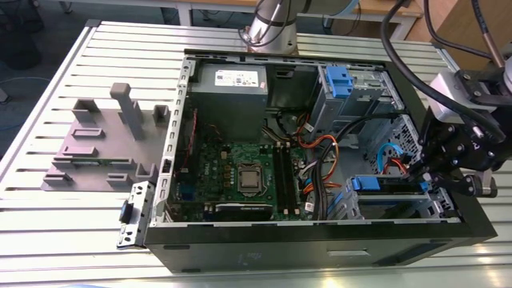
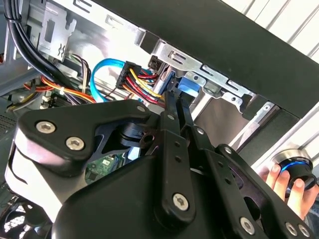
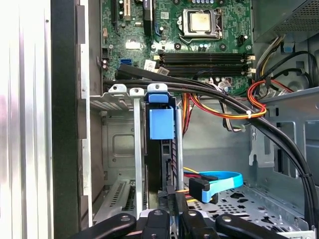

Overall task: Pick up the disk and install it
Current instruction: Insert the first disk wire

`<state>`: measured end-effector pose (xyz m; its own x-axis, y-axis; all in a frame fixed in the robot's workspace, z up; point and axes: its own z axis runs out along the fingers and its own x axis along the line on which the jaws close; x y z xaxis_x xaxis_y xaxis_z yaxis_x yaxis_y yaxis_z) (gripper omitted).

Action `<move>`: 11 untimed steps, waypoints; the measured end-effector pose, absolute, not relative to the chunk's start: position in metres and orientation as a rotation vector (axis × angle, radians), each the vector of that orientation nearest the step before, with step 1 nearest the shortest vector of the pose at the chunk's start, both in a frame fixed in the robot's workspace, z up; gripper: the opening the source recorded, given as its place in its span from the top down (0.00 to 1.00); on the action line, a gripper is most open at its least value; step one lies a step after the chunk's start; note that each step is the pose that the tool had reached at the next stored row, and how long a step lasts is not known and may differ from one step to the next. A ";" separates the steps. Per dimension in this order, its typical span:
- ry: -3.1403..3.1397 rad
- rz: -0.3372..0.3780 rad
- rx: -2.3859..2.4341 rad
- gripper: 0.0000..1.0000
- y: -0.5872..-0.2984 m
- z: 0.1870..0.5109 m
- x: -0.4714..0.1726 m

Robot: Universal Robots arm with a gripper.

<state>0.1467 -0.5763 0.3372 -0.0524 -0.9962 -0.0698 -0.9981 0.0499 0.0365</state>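
Observation:
The disk (image 1: 389,185) sits in the lower drive bay at the near right corner of the open computer case, its blue caddy end facing out. In the first wrist view the disk (image 3: 161,123) stands on edge between the bay's metal rails. My gripper (image 1: 420,174) hangs at the exterior view's right, just over the bay. Its thin black fingers (image 2: 175,107) lie pressed together, tips right at the blue end of the disk (image 2: 191,85), with nothing visible between them. In the first wrist view the gripper (image 3: 173,199) lines up with the disk's edge.
Blue, red and yellow cables (image 3: 214,181) run close beside the bay. A second blue bracket (image 1: 339,81) sits on the upper drive bay. A grey slotted holder (image 1: 104,144) stands on the table left of the case. A hand (image 2: 281,181) grips a knob near the case edge.

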 end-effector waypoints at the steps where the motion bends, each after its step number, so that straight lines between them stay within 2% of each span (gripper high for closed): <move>1: 2.258 0.116 -2.145 0.83 -0.576 0.337 0.147; 11: 2.258 0.116 -2.145 0.83 -0.577 0.333 0.146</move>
